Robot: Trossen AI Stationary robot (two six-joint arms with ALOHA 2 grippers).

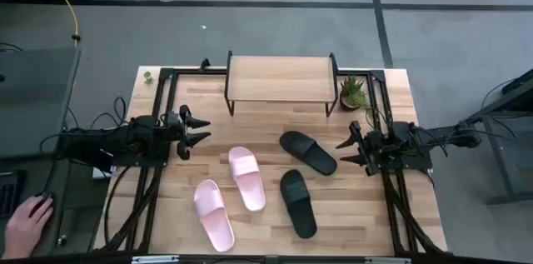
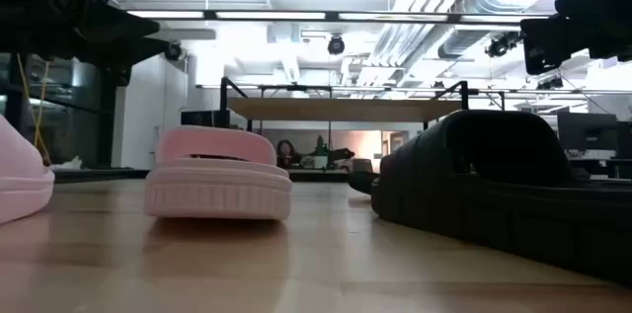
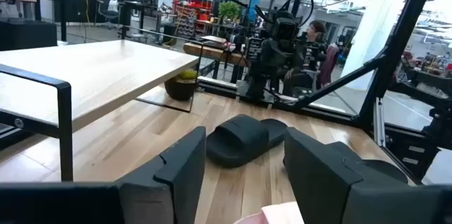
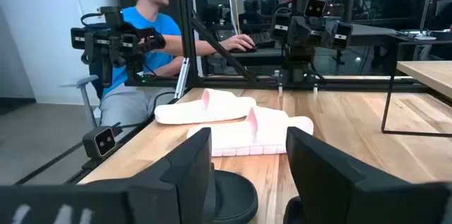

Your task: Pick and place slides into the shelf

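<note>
From above, the left tool (image 1: pixel 198 131) hangs wide and empty at the table's (image 1: pixel 275 214) left edge; two pink slides (image 1: pixel 246 177) lie near-left, two black slides (image 1: pixel 307 152) to their right; the shelf (image 1: pixel 280 78) stands bare at the far edge; the right tool (image 1: pixel 348 150) hangs wide and empty; the right wrist view shows a seated person (image 4: pixel 145 33); no writing is readable.

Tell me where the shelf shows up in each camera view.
High view: the shelf sits top centre, at the table's far edge.
Low view: centre background, its top board edge-on behind the slides.
Left wrist view: fills the left side.
Right wrist view: a corner at the right edge.
Shared landmark: the potted plant beside it.
</note>
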